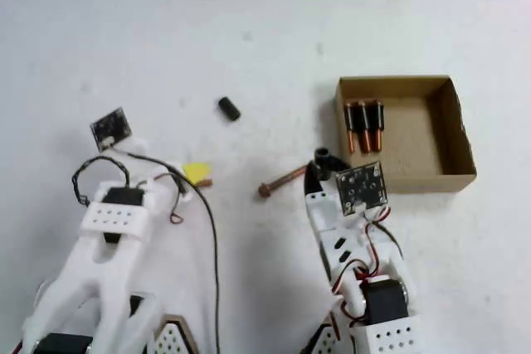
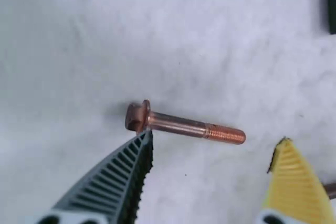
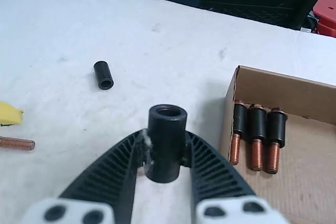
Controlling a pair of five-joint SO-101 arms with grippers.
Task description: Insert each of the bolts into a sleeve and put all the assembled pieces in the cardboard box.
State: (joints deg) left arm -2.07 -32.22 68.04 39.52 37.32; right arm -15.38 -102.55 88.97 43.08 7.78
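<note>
Two bolts lie outside the box, and both worry me. My left gripper (image 2: 216,145) hangs spread wide over the first bolt (image 2: 184,125), which lies flat on the table (image 1: 249,39), roughly along the line from my grey fingertip (image 2: 137,153) to the yellow one. The grey tip sits right at the flanged head. If I squeezed from here, I judge I'd catch it end to end, and it could skid or pop out sideways instead of seating. Farther back the loose sleeve (image 1: 229,109) lies on its side, free to roll if nudged. The second bolt (image 1: 282,180) lies between my arms, just beside my right gripper (image 3: 165,137), near enough that a careless swing could knock it away. That gripper is clamped on the held sleeve (image 3: 167,121), upright, bore facing up, its top clear of my fingers. A bolt pushed in off-axis could tip it in my grip. At the right, the cardboard box (image 1: 431,180) holds three assembled pieces (image 1: 363,126) side by side.
</note>
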